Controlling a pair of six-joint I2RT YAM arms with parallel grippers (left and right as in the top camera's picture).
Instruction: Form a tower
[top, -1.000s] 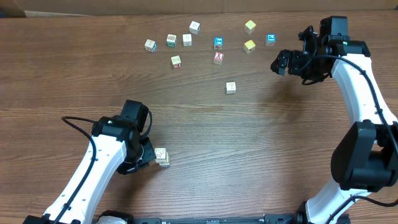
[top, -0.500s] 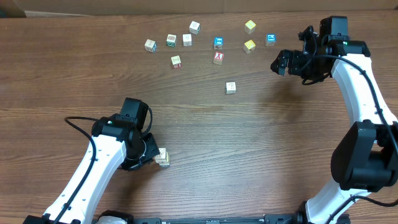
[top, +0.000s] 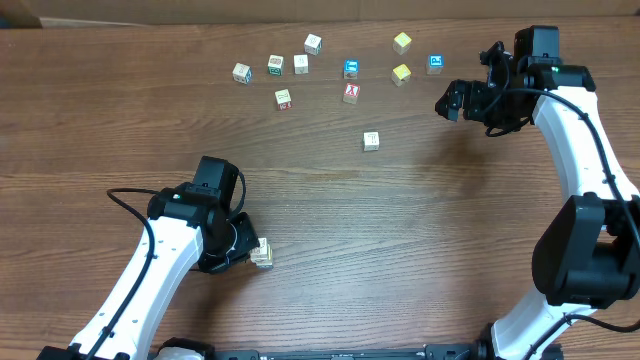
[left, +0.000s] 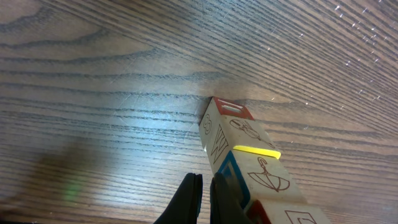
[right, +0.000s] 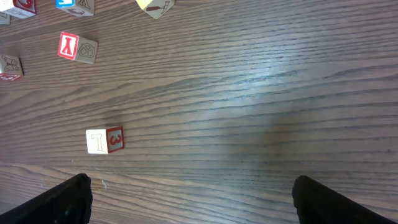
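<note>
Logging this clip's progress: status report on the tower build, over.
Left gripper shut, empty, beside the short column of pale wooden letter cubes. Right gripper open, hovering, holding nothing. Column upright; loose wooden cubes well away.

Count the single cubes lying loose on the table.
11: ten cubes scattered along the far side, one alone nearer the middle. The right arm might hide more.

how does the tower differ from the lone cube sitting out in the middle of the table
The tower is several cubes stacked in a column one cube wide; the lone cube is a single block on its own. The tower stands at the near left, right beside the shut left gripper; the lone cube sits out in the middle with nothing beside it. Both are pale wood with printed faces.
</note>
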